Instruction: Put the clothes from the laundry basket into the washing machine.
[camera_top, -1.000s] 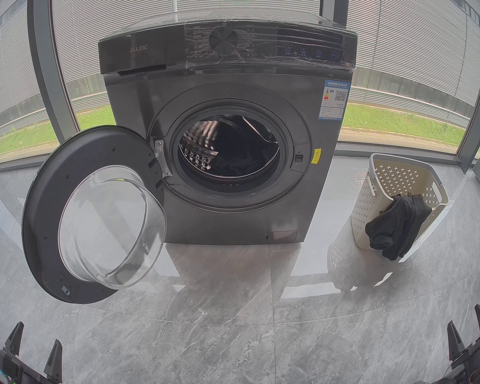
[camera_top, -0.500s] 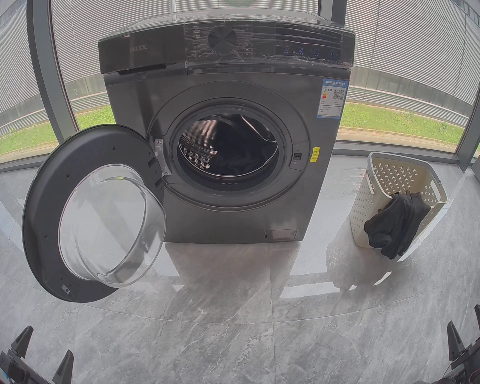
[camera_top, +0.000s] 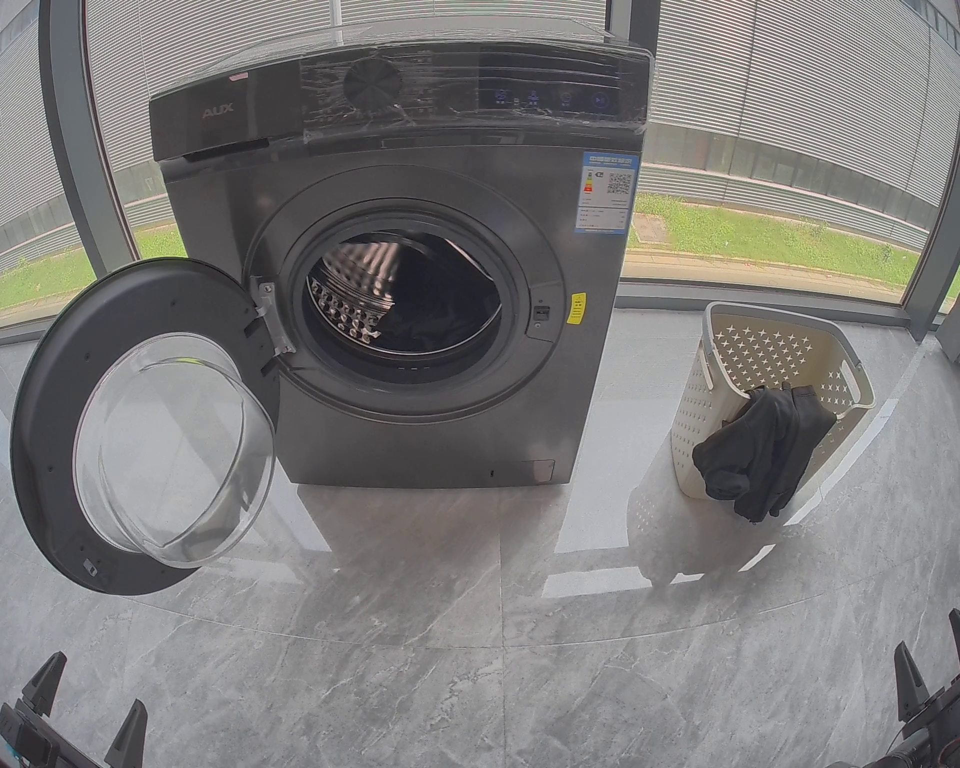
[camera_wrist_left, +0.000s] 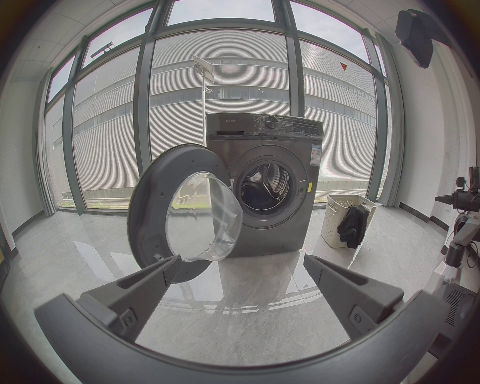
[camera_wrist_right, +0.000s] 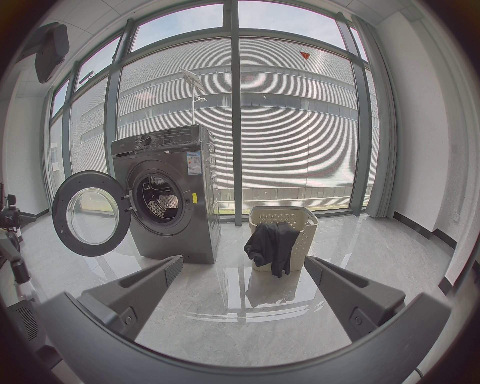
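I have the left gripper (camera_wrist_left: 240, 262) and right gripper (camera_wrist_right: 243, 262) both spread wide, low at the near edge. The black garment (camera_top: 762, 450) hangs over the laundry basket's (camera_top: 700, 420) near rim, right of the open washing machine (camera_top: 400, 180) and well apart from both grippers.

The dark grey front-loading washing machine (camera_top: 420, 450) carries a pale brand logo (camera_top: 217, 111) at 11 o'clock from its round drum opening (camera_top: 400, 300). A blue-and-white rating label (camera_top: 606, 192) sits at 2 o'clock and a small yellow sticker (camera_top: 576, 308) at 3 o'clock. The print on both is too small to read.
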